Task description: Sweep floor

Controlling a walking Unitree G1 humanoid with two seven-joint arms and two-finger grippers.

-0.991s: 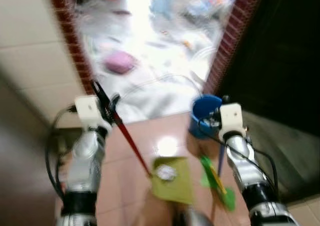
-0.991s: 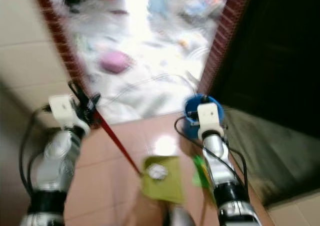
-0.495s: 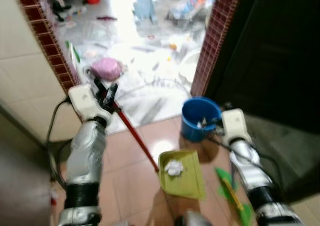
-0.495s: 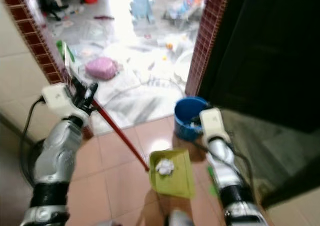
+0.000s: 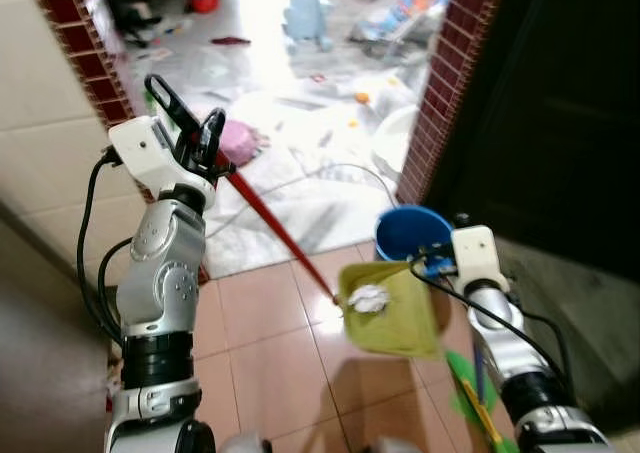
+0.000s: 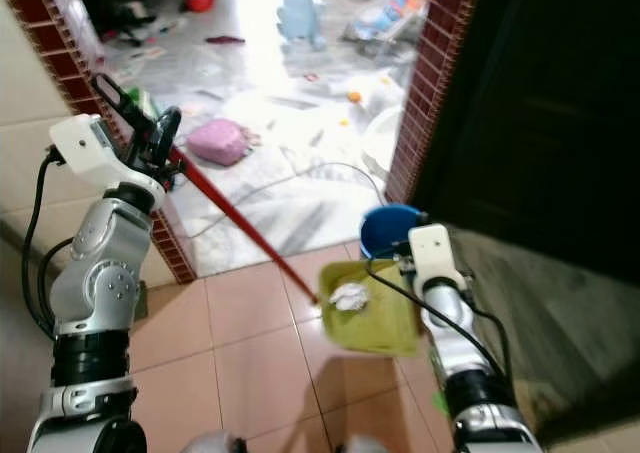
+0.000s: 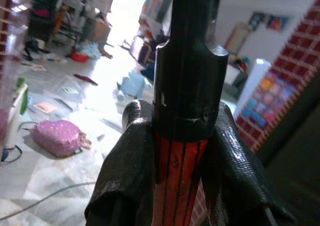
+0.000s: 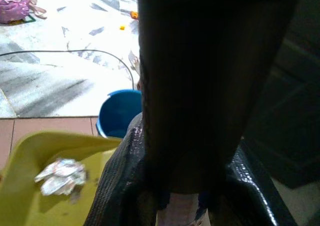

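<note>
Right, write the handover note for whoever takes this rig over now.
Left gripper: shut on the red dustpan handle, raised near the brick doorpost.
Right gripper: shut on a dark handle, apparently the broom's; green broom head low by the right arm.
Yellow-green dustpan is held up beside the blue bucket, with crumpled white litter in it.
Done: litter collected.
Left: probably tip it into the bucket.
</note>
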